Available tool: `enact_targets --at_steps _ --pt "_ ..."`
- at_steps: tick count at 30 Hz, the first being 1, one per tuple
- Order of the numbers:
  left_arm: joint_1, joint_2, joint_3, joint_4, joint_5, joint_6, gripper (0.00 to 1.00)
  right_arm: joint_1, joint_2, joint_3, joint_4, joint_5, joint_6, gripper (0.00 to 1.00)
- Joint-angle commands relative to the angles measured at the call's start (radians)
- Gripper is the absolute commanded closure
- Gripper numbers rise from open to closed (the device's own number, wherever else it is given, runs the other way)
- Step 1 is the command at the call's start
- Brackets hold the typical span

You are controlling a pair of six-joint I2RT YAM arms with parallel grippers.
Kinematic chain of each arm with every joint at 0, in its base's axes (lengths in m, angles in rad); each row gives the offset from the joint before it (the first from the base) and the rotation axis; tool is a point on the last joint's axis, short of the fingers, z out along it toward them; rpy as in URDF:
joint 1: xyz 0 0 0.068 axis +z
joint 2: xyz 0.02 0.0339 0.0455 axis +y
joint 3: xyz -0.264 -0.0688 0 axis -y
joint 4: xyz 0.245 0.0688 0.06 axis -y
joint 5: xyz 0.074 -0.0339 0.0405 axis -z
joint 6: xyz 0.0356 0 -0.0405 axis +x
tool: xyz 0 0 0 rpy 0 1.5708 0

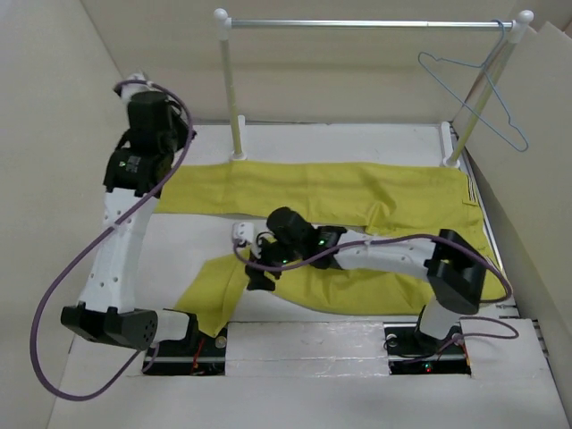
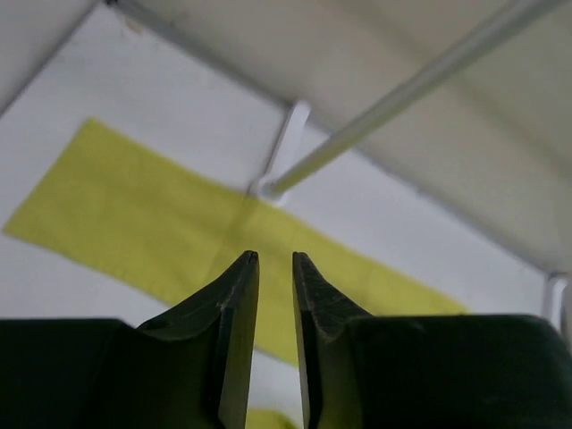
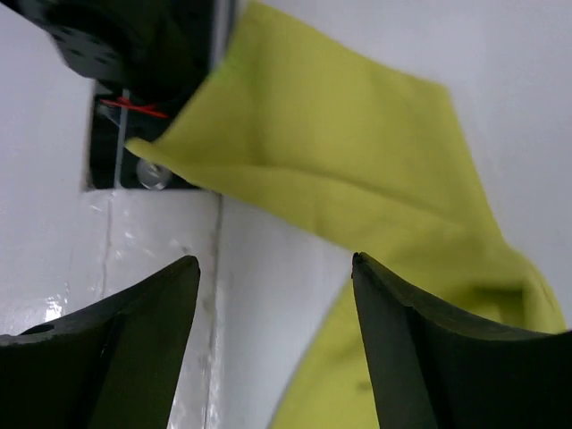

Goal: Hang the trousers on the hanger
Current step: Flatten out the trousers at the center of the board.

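Observation:
The mustard-yellow trousers [image 1: 340,192] lie flat on the table. One leg runs along the back. The other leg slants toward the near left. The pale blue wire hanger [image 1: 474,94] hangs from the right end of the rail. My right gripper [image 1: 255,271] is open and empty, low over the edge of the near leg [image 3: 357,152]; bare table shows between its fingertips [image 3: 275,259]. My left gripper [image 1: 185,136] is raised at the far left, well above the back leg [image 2: 134,214]. Its fingers [image 2: 275,257] stand a narrow gap apart with nothing between them.
A rail with a metal bar [image 1: 366,24] on two white posts [image 1: 231,89] stands at the back of the table; it shows blurred in the left wrist view [image 2: 411,89]. Walls enclose the table. The left arm's base [image 3: 134,45] sits by the near leg's cuff.

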Motion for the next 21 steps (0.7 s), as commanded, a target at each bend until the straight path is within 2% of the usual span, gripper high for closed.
enact_targets --at_steps 1,4,8,10,13,21 --pt "0.079 -0.052 0.127 -0.002 0.049 0.023 0.81 0.085 0.081 0.194 0.025 -0.11 -0.141 0.25" --pt "0.079 -0.049 0.187 -0.012 0.049 0.029 0.77 0.154 0.187 0.299 -0.06 -0.125 -0.212 0.23" --pt "0.079 -0.055 0.162 -0.002 0.06 0.028 0.75 0.185 0.282 0.411 -0.095 -0.174 -0.249 0.23" --pt "0.079 -0.055 0.142 0.006 0.071 0.025 0.75 0.206 0.369 0.521 -0.236 -0.217 -0.325 0.24" --pt "0.079 -0.055 0.139 0.012 0.068 0.026 0.74 0.217 0.408 0.557 -0.318 -0.228 -0.37 0.25" --pt "0.079 -0.058 0.126 0.041 0.075 0.023 0.72 0.226 0.454 0.54 -0.35 -0.266 -0.373 0.3"
